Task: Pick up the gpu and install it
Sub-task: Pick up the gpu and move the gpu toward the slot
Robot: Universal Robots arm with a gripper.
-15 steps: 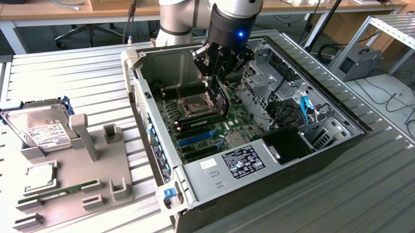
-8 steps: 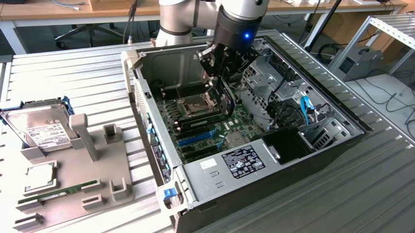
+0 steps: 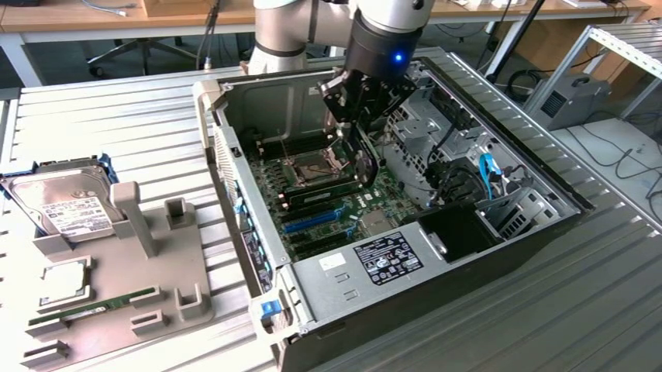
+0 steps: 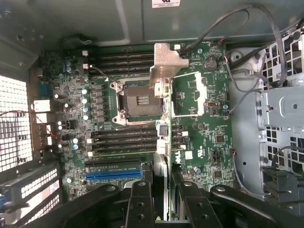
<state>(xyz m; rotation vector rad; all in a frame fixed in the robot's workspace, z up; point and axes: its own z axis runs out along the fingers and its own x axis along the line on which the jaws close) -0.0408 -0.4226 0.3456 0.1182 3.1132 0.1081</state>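
The gpu (image 4: 164, 102) is seen edge-on in the wrist view, with its silvery bracket (image 4: 166, 61) at the far end. My gripper (image 4: 164, 202) is shut on it, one black finger (image 4: 140, 204) on each side of the card. In the exterior view the gripper (image 3: 359, 143) hangs inside the open computer case (image 3: 248, 256). There the dark gpu (image 3: 364, 167) stands upright a little above the motherboard (image 3: 342, 201), near the CPU socket (image 3: 315, 164). The blue expansion slots (image 4: 114, 175) lie off to one side of the card.
A grey fixture tray (image 3: 114, 310) on the exterior view's left carries a silver hard drive (image 3: 67, 205), a CPU (image 3: 64, 280) and a green RAM stick (image 3: 93, 306). Inside the case are the power supply (image 3: 383, 260), a drive cage (image 3: 517, 213) and loose cables (image 4: 237, 28).
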